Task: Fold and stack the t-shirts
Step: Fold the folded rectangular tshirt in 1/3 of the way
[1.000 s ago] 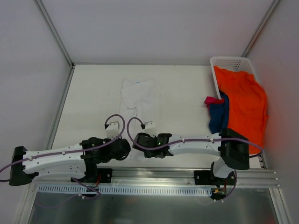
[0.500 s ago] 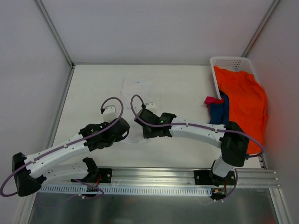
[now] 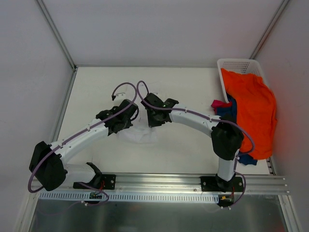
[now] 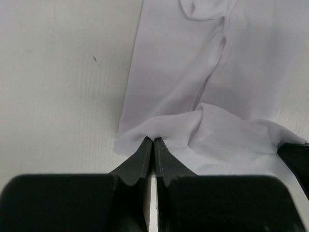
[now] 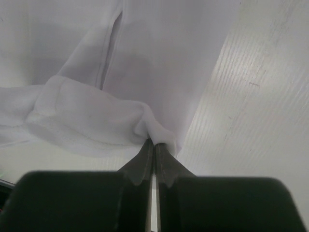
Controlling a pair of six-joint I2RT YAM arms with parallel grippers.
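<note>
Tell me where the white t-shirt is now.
In the top view, the white t-shirt lies mid-table, left of the basket, its edge pinched by the left gripper and right gripper.

Basket (image 3: pixel 235 63) and orange t-shirt (image 3: pixel 253 108) far right

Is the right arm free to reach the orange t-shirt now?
Probably not yet: the right tool is shut on the white t-shirt. The orange t-shirt itself lies uncovered, draped over the basket.

The plain white t-shirt (image 4: pixel 183 72) is showing against an off-white tabletop (image 3: pixel 96 92); the orange t-shirt (image 3: pixel 253 104), navy t-shirt (image 3: pixel 227 118) and magenta t-shirt (image 3: pixel 219 103) are showing solid colour, the basket (image 3: pixel 234 63) a white lattice.
</note>
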